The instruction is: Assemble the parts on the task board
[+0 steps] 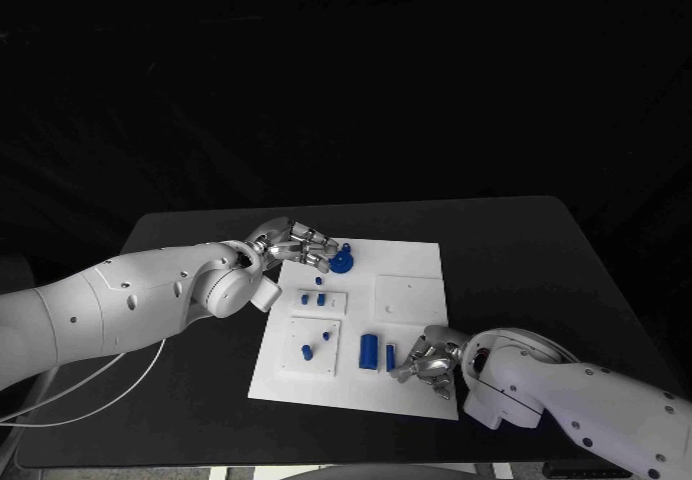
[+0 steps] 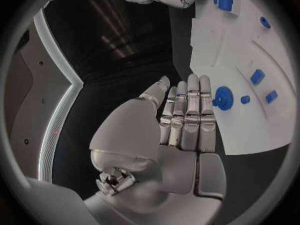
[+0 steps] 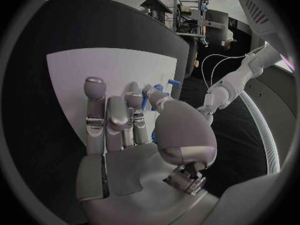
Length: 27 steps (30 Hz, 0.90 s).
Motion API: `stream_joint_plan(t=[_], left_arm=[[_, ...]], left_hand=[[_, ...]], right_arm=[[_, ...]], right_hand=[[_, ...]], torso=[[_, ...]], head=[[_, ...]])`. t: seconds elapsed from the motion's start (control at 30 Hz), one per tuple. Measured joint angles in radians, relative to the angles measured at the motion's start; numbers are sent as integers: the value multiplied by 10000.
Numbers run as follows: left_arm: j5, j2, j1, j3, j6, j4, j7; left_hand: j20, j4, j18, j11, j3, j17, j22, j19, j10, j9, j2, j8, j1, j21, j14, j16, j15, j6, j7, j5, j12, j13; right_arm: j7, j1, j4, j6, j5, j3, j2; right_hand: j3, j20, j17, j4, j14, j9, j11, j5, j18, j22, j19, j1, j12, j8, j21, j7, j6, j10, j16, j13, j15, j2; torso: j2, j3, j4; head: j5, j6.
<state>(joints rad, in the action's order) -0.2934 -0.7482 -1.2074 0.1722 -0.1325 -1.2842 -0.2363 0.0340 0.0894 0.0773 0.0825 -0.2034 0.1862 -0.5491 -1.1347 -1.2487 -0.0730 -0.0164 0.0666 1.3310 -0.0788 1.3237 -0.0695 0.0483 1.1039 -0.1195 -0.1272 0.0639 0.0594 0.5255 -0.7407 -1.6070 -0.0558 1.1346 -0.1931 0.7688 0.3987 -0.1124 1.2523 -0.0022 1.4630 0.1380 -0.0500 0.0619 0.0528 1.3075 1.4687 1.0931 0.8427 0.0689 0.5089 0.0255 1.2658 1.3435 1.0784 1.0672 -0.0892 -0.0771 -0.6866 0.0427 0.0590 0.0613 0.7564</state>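
Observation:
The white task board (image 1: 411, 290) lies mid-table. My left hand (image 1: 296, 243) hovers at its far left corner, fingers straight and side by side (image 2: 187, 110), holding nothing, with fingertips right next to a blue gear (image 1: 342, 262) (image 2: 222, 97). My right hand (image 1: 428, 360) is at the board's near edge, hovering beside the closer of two blue bars (image 1: 391, 355); the other bar (image 1: 369, 349) lies beside it. In the right wrist view a blue bar (image 3: 145, 103) shows between thumb and fingers (image 3: 109, 120).
Small blue pieces (image 1: 317, 298) sit on a raised plate left of the board's centre, and two more (image 1: 307, 351) on the near-left plate. A bare square plate (image 1: 407, 295) lies right of centre. Black table (image 1: 519, 260) surrounds the board.

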Motion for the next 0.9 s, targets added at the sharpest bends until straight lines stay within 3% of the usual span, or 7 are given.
stream_joint_plan(t=[0.5,0.9], left_arm=[[-2,1,0,4,17,1,33],[-7,13,0,7,63,8,72]], left_hand=[[0,0,0,0,0,0,52,0,0,0,0,0,0,0,0,0,0,0,0,0,0,0],[-1,0,0,0,0,0,61,1,0,0,0,0,0,0,0,0,0,0,0,-40,0,0]], right_arm=[[85,-1,94,-153,-7,0,-110],[243,-37,421,12,-177,-26,-325]], right_hand=[[144,0,-1,-145,0,55,0,0,-1,-1,0,-231,21,6,55,0,1,1,0,15,0,71],[-72,0,-14,-566,0,78,-1,524,0,0,-1,-231,39,1,55,-51,60,0,0,14,1,71]], torso=[[2,-5,-3],[3,-10,-1]], head=[[-11,-21],[-42,13]])
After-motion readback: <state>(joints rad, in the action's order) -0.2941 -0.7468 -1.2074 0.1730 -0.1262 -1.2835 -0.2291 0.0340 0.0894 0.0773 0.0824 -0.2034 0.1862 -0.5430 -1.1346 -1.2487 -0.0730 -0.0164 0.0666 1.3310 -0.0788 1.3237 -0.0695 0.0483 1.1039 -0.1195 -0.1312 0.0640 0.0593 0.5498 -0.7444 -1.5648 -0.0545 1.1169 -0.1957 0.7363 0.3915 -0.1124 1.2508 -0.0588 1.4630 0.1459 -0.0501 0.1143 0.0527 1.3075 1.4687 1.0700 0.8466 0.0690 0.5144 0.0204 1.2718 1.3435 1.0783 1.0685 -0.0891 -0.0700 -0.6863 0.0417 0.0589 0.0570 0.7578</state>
